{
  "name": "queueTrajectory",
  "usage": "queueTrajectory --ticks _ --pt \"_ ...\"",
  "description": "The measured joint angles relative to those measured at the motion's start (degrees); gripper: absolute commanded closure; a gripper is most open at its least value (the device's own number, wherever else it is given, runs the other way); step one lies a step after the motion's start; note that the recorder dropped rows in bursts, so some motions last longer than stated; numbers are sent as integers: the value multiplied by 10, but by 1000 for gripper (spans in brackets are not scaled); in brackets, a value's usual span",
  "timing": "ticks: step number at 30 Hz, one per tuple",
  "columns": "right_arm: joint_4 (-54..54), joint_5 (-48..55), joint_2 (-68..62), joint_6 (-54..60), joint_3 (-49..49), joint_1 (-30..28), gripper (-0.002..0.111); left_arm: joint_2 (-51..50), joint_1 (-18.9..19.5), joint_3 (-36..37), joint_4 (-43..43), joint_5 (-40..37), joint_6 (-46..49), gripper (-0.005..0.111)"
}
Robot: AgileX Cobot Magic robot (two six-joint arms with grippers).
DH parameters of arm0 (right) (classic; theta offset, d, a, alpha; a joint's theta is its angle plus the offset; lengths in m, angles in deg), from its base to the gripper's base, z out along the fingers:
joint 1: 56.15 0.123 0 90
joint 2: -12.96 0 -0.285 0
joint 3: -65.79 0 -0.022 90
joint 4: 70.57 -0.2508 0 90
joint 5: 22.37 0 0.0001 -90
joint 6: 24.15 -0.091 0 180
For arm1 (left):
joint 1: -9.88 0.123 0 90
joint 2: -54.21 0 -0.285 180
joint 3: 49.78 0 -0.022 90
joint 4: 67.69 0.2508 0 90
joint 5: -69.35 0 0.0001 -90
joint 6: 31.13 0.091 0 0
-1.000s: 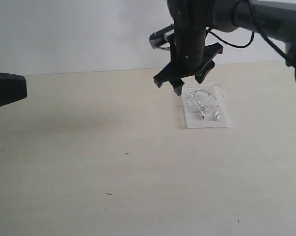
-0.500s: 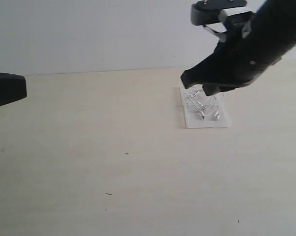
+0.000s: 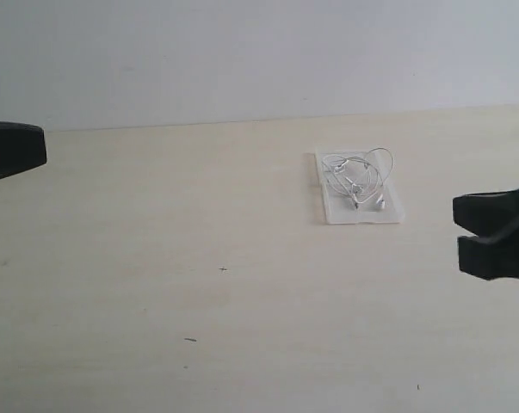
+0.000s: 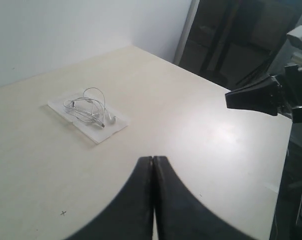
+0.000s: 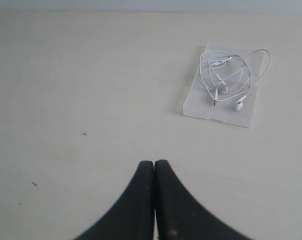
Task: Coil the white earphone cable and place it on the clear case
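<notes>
The white earphone cable point(image 3: 359, 175) lies loosely coiled on the clear case point(image 3: 362, 216), so I judge the task done, both my right pincer point(image 5: 154, 165) and left pincer point(image 4: 153, 160) pressed together, empty and well apart from it; my right wrist view shows an earbud point(image 5: 238, 105) that the exterior view blurs.

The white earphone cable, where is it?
In the exterior view the white earphone cable lies bundled on top of the clear case, right of the middle of the table.
</notes>
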Motion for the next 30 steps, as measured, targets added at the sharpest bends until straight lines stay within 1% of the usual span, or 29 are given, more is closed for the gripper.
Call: queueTrajectory --ticks 4,8,15,30 --pt "-1 -17 48 -32 -38 0 108 0 0 0 0 0 0 107" --pt "-4 -3 68 -40 -56 0 108 0 0 0 0 0 0 107" --pt "-55 49 71 -45 -59 0 108 0 0 0 0 0 0 107" --pt "-72 55 71 -48 -59 0 108 0 0 0 0 0 0 107"
